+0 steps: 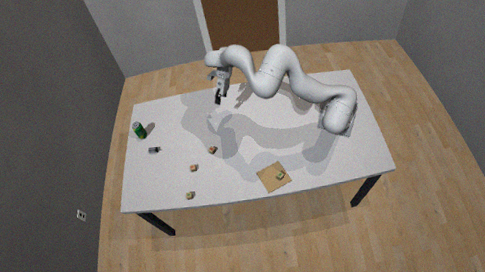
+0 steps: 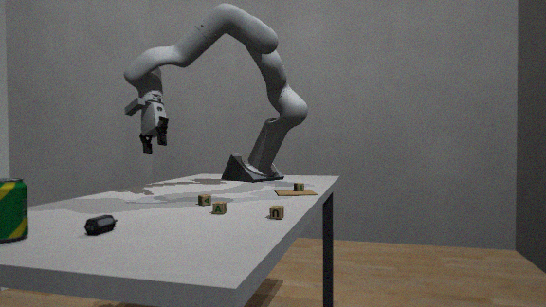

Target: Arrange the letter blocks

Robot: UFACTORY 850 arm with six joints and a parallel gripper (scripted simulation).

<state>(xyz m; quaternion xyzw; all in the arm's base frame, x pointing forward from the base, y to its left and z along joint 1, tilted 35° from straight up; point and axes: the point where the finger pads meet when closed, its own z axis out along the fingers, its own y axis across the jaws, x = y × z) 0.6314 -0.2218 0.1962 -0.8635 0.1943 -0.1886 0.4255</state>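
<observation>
A tan mat [image 1: 274, 176] [image 2: 295, 192] lies near the table's front edge, with one small block [image 1: 280, 174] [image 2: 299, 187] on it. Three more small wooden blocks lie off the mat on the white table: one [image 1: 213, 149] [image 2: 204, 200] nearest the arm, one [image 1: 194, 167] [image 2: 219, 207] with an A on its side, and one [image 1: 189, 195] [image 2: 277, 212] with a C-like mark on its side. My gripper [image 1: 218, 96] [image 2: 154, 140] is open and empty, pointing down, high above the table's far side, away from all the blocks.
A green and yellow can [image 1: 139, 130] [image 2: 12, 208] stands at the table's left end. A small dark object [image 1: 154, 149] [image 2: 100, 224] lies near it. The arm's base [image 1: 338, 114] [image 2: 248, 171] is at the right end.
</observation>
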